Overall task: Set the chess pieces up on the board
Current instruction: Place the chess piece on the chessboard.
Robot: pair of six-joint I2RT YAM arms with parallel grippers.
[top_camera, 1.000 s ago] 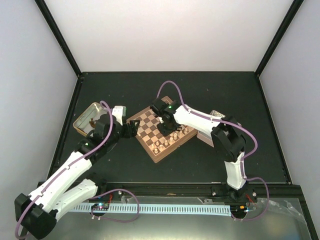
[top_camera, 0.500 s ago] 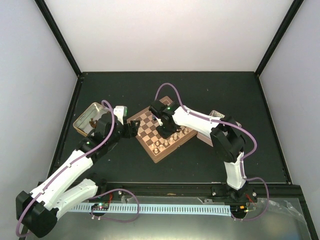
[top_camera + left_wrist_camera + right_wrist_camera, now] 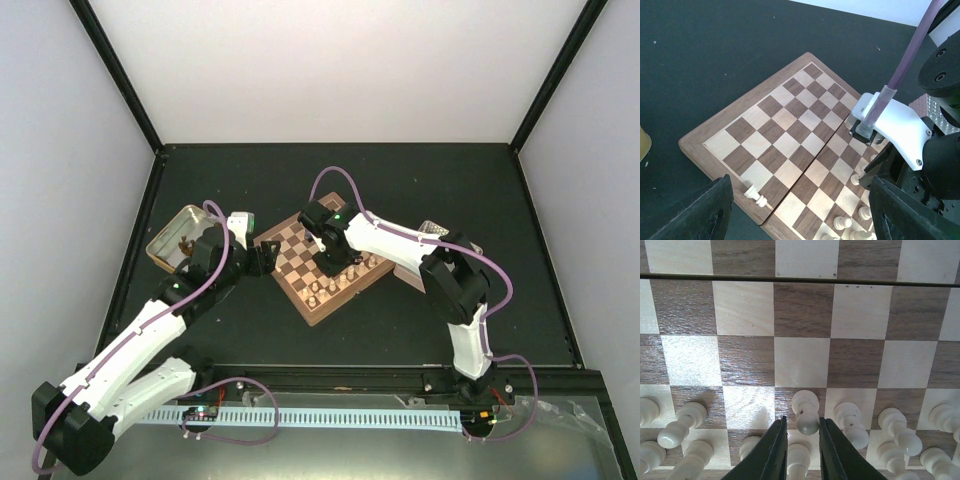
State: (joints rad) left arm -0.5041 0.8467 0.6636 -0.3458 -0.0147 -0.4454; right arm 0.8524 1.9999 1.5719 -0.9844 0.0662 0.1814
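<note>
The board point(image 3: 291, 246) lies turned diagonally in the table's middle, with several cream chess pieces point(image 3: 330, 285) standing along its near-right edge. My right gripper point(image 3: 334, 262) hangs over that row. In the right wrist view its fingers point(image 3: 802, 421) straddle the head of a standing cream pawn point(image 3: 805, 403). The right finger is at the head and a narrow gap shows on the left. My left gripper point(image 3: 266, 256) is wide open and empty above the board's left corner point(image 3: 801, 200). A cream pawn point(image 3: 756, 195) lies toppled at the board's rim there.
An open metal tin point(image 3: 176, 237) holding dark pieces sits left of the board. Another tin point(image 3: 431, 230) shows partly behind my right arm. Black frame rails edge the table.
My left arm has edged slightly toward the board's left corner. My right gripper has shifted a little over the row of cream pieces.
</note>
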